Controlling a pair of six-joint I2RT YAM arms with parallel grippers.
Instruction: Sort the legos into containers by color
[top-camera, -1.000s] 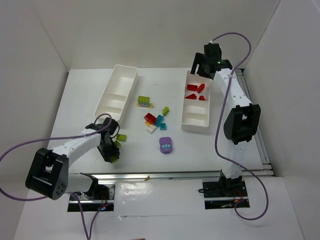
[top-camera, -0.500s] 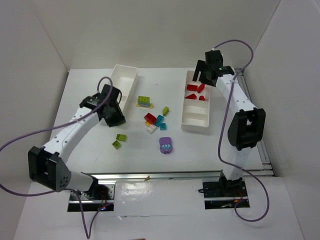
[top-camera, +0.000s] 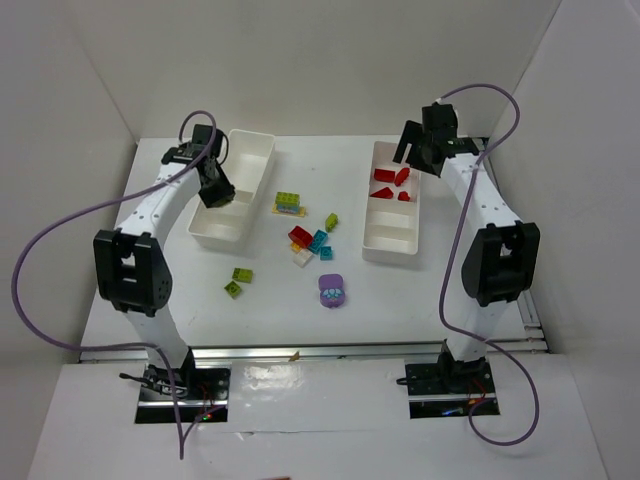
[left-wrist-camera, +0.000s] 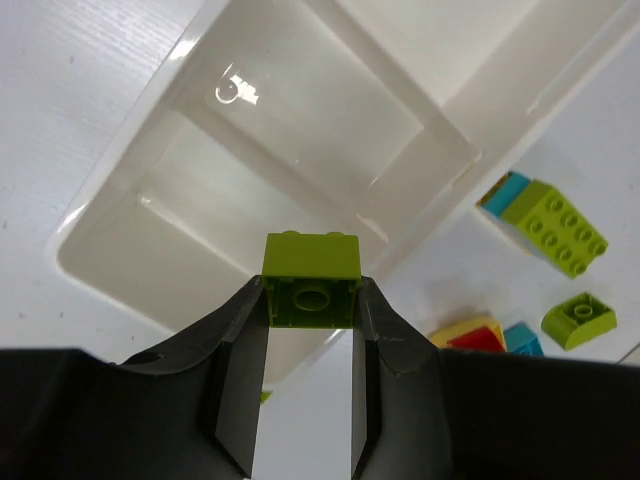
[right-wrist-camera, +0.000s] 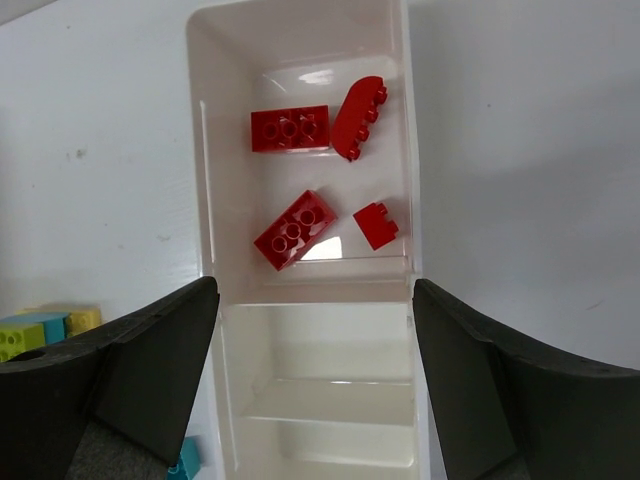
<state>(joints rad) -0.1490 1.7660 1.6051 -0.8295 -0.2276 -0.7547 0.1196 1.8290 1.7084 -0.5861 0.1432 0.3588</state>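
My left gripper (top-camera: 216, 188) is shut on a lime green brick (left-wrist-camera: 311, 256) and holds it above the near end of the left white tray (top-camera: 226, 226), which shows in the left wrist view (left-wrist-camera: 300, 110) with bare compartments. My right gripper (top-camera: 420, 152) is open and empty, hovering over the right tray (top-camera: 392, 236). In the right wrist view its jaws (right-wrist-camera: 315, 385) stand wide apart on either side of the tray (right-wrist-camera: 315, 292). The tray's far compartment holds several red bricks (right-wrist-camera: 290, 129). Loose bricks lie between the trays: red (top-camera: 300, 236), teal (top-camera: 319, 240), white (top-camera: 303, 256), lime (top-camera: 331, 221).
A lime, teal and yellow stack (top-camera: 288, 202) lies beside the left tray. Two lime bricks (top-camera: 242, 274) lie front left. A rounded purple piece (top-camera: 332, 290) lies front centre. White walls enclose the table on three sides.
My left arm has lifted a lime brick from the front left of the table and swung it back over the left tray. My right gripper has shifted slightly right over its tray.
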